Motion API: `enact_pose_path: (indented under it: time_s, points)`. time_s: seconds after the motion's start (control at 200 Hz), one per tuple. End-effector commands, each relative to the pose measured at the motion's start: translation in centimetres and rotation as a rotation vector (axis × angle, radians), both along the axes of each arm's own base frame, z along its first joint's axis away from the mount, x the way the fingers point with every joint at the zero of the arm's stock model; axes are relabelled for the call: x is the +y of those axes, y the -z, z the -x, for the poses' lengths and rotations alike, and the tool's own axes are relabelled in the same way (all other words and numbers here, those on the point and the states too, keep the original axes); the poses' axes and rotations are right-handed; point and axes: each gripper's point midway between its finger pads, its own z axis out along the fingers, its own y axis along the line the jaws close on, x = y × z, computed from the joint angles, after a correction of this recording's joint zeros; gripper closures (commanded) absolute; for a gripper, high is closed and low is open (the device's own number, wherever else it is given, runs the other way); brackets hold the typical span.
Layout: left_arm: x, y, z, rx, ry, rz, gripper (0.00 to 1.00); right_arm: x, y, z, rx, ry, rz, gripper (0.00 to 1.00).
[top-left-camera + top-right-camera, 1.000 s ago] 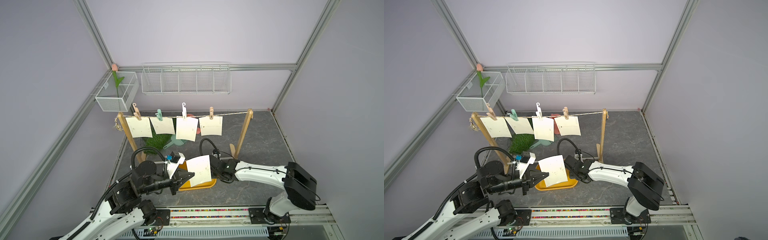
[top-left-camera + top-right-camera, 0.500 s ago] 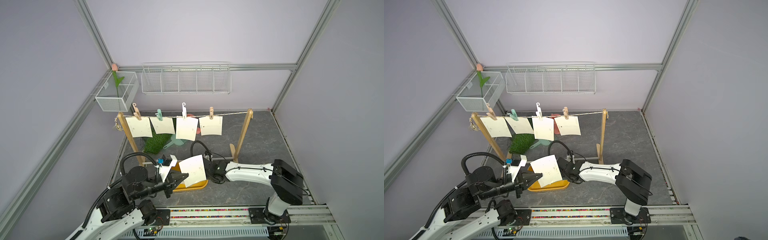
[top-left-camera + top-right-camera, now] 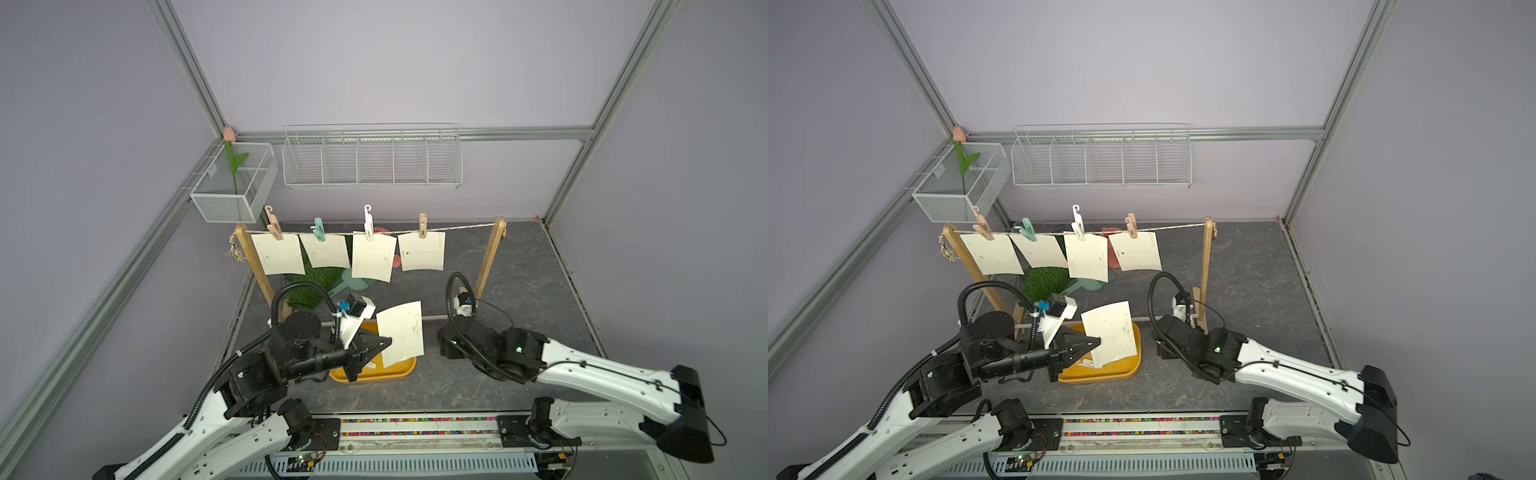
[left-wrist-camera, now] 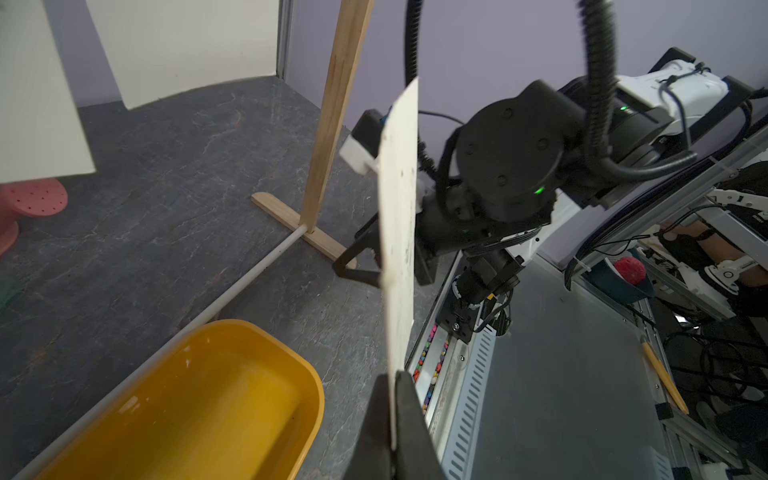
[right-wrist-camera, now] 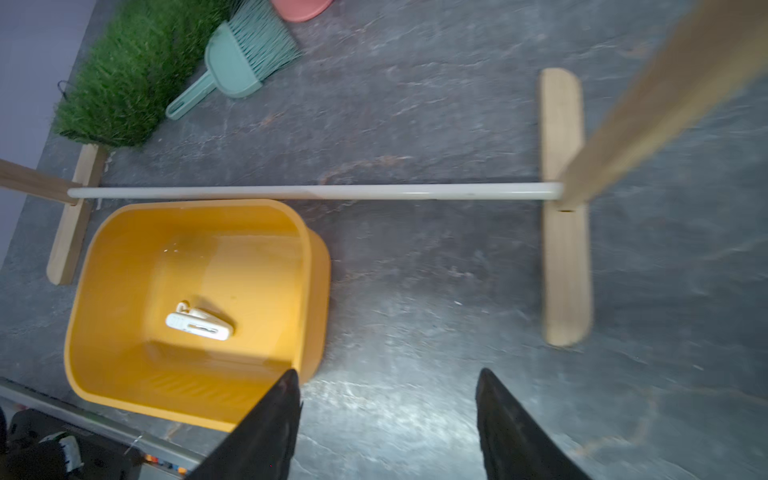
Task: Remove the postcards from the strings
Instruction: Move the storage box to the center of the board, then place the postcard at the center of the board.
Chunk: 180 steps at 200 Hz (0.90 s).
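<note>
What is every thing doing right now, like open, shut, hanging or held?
String, stretched between two wooden posts.
Four postcards, pegged up, hanging.
Fifth postcard, unpegged, upright, gripped.
Left tool, shut.
Right tool, open, empty.
White clothespin, lying in the yellow tub.

**One grip closed, one parted**

Our left arm (image 3: pixel 249 376) reaches forward, and our left gripper (image 3: pixel 388 341) is clamped on the edge of a postcard (image 3: pixel 402 332). Our right arm (image 3: pixel 582 374) stretches in low, wrist tipped downward, and our right gripper (image 5: pixel 386 374) has its jaws parted.
</note>
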Motion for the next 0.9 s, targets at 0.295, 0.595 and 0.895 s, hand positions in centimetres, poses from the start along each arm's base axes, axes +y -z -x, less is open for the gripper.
enact_pose_path:
  time_s: [0.295, 0.595, 0.895]
  points:
    - [-8.0, 5.2, 0.6, 0.190, 0.073, -0.124, 1.00, -17.0, -5.9, 2.3, -0.368, 0.208, -0.035, 0.20]
    - [-13.8, 10.8, 1.0, 0.323, 0.047, -0.233, 1.00, -18.7, -7.9, 3.0, -0.458, 0.158, -0.060, 0.14]
    - [-17.8, 16.0, -0.5, 0.438, -0.013, -0.390, 1.00, -18.6, -7.6, 3.1, -0.451, 0.148, -0.057, 0.10]
